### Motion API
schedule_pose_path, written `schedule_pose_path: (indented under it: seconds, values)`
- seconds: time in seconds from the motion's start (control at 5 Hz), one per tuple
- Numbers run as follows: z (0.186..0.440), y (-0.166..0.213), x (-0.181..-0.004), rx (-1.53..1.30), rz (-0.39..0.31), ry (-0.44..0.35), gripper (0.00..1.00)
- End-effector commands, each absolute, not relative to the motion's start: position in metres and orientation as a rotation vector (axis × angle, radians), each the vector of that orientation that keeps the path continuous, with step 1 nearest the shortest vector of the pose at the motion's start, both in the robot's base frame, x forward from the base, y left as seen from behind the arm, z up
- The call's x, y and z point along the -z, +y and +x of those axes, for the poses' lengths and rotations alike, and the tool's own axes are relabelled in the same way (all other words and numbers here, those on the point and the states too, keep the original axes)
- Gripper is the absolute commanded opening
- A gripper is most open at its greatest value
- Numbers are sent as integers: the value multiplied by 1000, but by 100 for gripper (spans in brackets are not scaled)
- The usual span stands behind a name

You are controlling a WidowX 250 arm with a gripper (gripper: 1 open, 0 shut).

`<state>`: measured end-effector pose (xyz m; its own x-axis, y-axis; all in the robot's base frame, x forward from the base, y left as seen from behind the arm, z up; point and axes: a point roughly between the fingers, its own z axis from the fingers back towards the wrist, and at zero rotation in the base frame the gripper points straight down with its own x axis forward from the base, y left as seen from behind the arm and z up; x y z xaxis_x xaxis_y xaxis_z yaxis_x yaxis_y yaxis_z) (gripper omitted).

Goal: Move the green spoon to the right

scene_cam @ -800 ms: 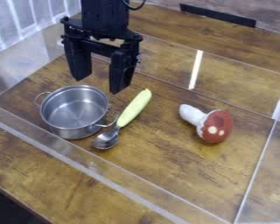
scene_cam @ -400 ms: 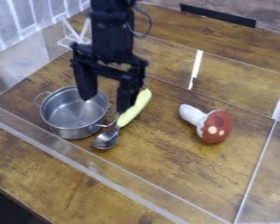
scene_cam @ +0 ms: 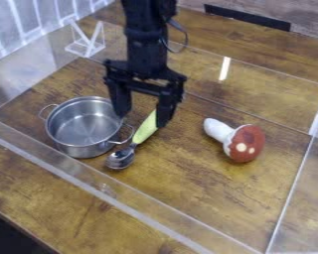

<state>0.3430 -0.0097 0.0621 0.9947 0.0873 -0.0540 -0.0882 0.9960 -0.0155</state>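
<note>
Hovering: one black hand (scene_cam: 144,111), spread wide, holding nothing, above the green spoon (scene_cam: 139,141). Spoon: on wooden tabletop (scene_cam: 189,203), between steel pot (scene_cam: 82,126) and red-capped toy mushroom (scene_cam: 237,140).

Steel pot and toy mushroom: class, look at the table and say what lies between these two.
The green spoon lies between the steel pot and the toy mushroom, nearer the pot, as the camera view shows.

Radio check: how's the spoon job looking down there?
Gripper open, above spoon handle. Spoon on table, right beside pot, not gripped. Mushroom sits further right, possibly in the way.
</note>
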Motion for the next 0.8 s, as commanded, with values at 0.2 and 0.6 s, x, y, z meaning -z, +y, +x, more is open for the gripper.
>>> schedule_pose_path:
  seconds: [0.2, 0.6]
  values:
    - [380, 18, -54, -96, -28, -39, 100]
    - [382, 4, -62, -26, -48, -39, 100]
